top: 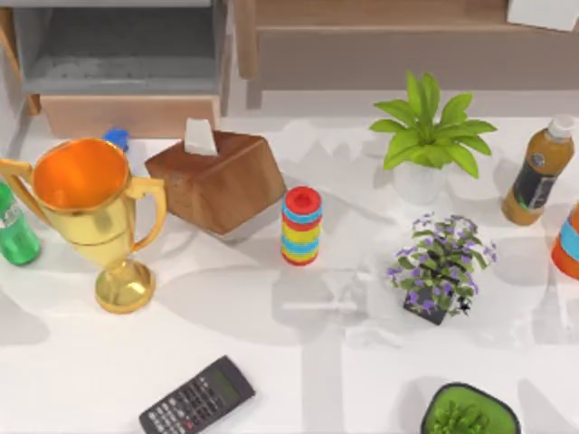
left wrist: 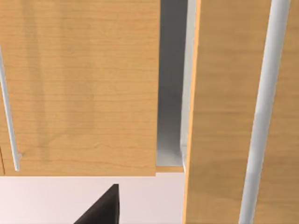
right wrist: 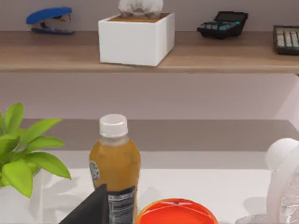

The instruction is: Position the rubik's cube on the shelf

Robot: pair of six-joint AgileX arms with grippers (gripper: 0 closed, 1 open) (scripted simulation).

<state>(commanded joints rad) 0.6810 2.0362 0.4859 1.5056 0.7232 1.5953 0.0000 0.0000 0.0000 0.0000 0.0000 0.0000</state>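
The rubik's cube is out of view. The shelf (top: pixel 380 32) is the wide light-brown wooden unit along the table's back right. Its upper board (right wrist: pixel 210 58) carries a white tissue box (right wrist: pixel 135 39), a blue stapler (right wrist: pixel 49 19) and a dark calculator (right wrist: pixel 223 23). A dark part of my right gripper (right wrist: pixel 88 210) shows low in the right wrist view, beside a juice bottle (right wrist: pixel 114 163) and facing the shelf. A dark part of my left gripper (left wrist: pixel 100 210) shows in front of light-brown wooden panels (left wrist: pixel 79 84) with a grey gap between them.
On the table stand a gold trophy (top: pixel 86 208), a wooden tissue box (top: pixel 217 181), a striped ring stack (top: pixel 300 226), a leafy plant (top: pixel 425 136), a purple-flowered plant (top: pixel 441 262), a juice bottle (top: pixel 538 172), a green bottle (top: pixel 14 231) and a calculator (top: pixel 197 398). A grey compartment (top: pixel 118 45) sits back left.
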